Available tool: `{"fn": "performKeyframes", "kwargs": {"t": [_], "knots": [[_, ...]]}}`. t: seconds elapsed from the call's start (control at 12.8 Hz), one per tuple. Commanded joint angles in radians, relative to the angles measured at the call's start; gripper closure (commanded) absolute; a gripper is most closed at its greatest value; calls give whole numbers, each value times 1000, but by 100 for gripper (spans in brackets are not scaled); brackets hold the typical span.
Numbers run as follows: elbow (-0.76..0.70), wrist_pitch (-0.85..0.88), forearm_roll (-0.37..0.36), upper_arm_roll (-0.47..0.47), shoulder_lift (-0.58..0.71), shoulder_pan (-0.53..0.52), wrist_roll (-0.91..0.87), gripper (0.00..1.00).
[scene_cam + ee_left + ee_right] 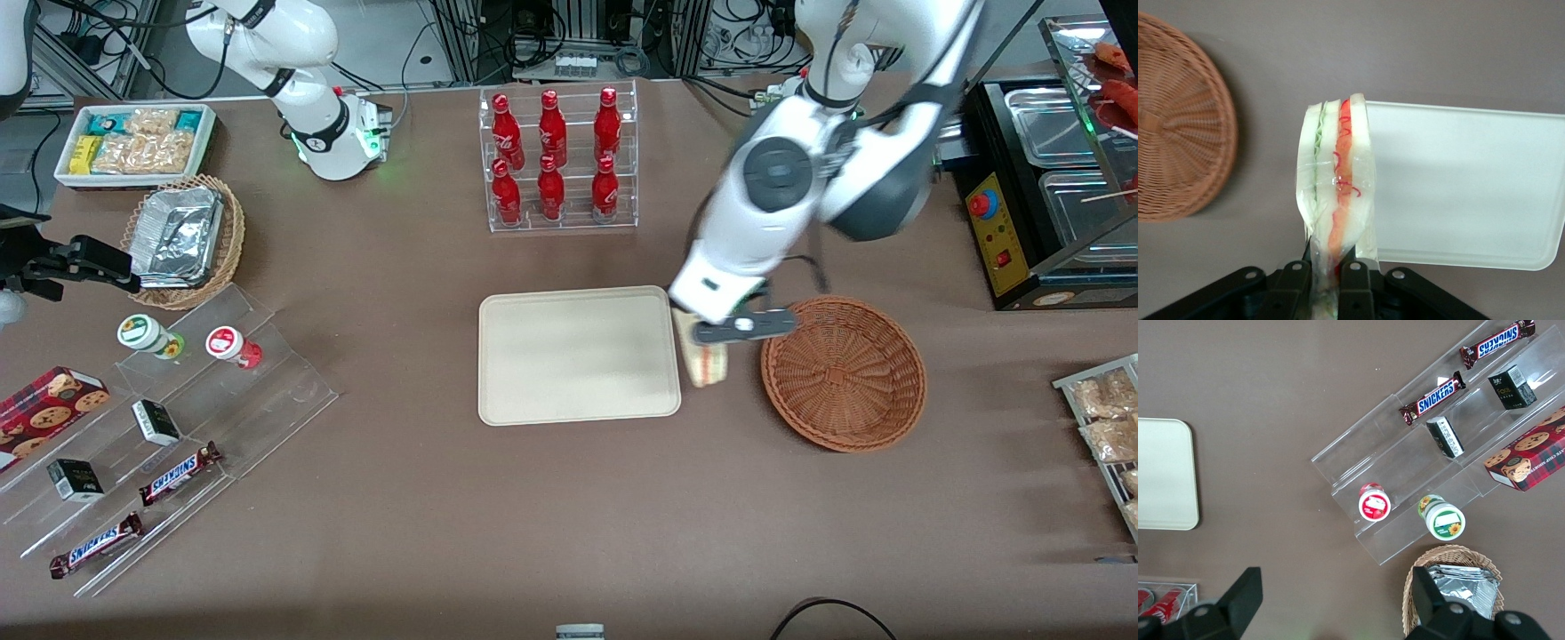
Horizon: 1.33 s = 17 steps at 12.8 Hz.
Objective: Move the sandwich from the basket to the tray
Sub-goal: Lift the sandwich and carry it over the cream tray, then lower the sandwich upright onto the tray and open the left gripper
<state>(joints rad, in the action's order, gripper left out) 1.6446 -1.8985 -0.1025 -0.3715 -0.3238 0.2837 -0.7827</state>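
Note:
The sandwich (708, 365) (1338, 180), a plastic-wrapped wedge of white bread with red-orange and green filling, hangs above the table in the gap between the basket and the tray. My left gripper (705, 345) (1327, 270) is shut on its narrow end, with both black fingers pressed against the wrap. The reddish-brown wicker basket (843, 372) (1178, 127) stands beside it with nothing in it. The cream tray (578, 354) (1465, 187) (1165, 473) lies flat beside the sandwich, toward the parked arm's end, with its rim just under the wedge's edge.
A clear rack of red bottles (557, 160) stands farther from the front camera than the tray. A snack stand (169, 444), a tan basket of foil trays (182, 240) and a white bin (133, 142) lie toward the parked arm's end. A black machine (1005, 222) stands toward the working arm's end.

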Motion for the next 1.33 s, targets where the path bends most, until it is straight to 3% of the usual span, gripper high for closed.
{"fn": "performKeyframes", "kwargs": {"t": [0.0,0.24,0.47,0.78,1.1,1.25], "knots": [[-143,-19,-37,6,-148,77,-47,100],[-175,-74,-48,11,-227,163,-102,100],[-178,-128,-127,11,-303,210,-109,100],[-178,-169,-132,16,-351,253,-109,100],[-178,-202,-210,16,-397,278,-170,100],[-178,-203,-215,16,-414,279,-181,100]]}}
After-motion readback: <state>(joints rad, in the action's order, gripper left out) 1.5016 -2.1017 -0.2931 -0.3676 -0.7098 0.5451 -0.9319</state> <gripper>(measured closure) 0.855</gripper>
